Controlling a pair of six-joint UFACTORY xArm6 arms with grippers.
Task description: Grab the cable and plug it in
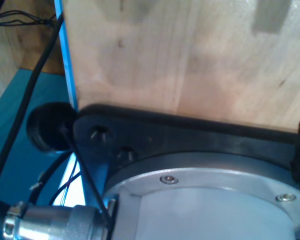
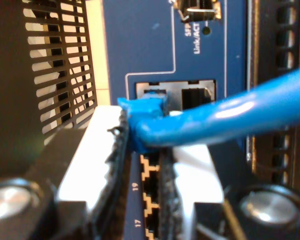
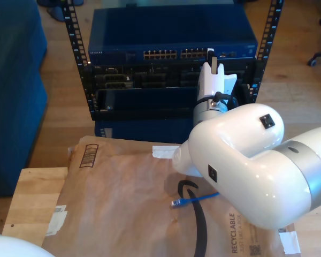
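My second gripper [image 2: 142, 165] is clamped on the cable [image 2: 230, 117] just behind its plug [image 2: 142, 107], white fingers [image 2: 87, 155] pinching the blue boot. The plug sits right at the blue network switch [image 3: 171, 35], its tip at the mouth of a port [image 2: 152, 90] in the switch's port row; whether it is seated I cannot tell. From the switch, the cable trails back past the white arm [image 3: 246, 155], and its other plug [image 3: 176, 203] lies well below the switch on the brown paper [image 3: 123, 198], beside a thick black printed line. My first gripper's jaws are hidden behind its black mounting plate [image 1: 190, 135], over a wooden board [image 1: 180, 55], so their state I cannot tell.
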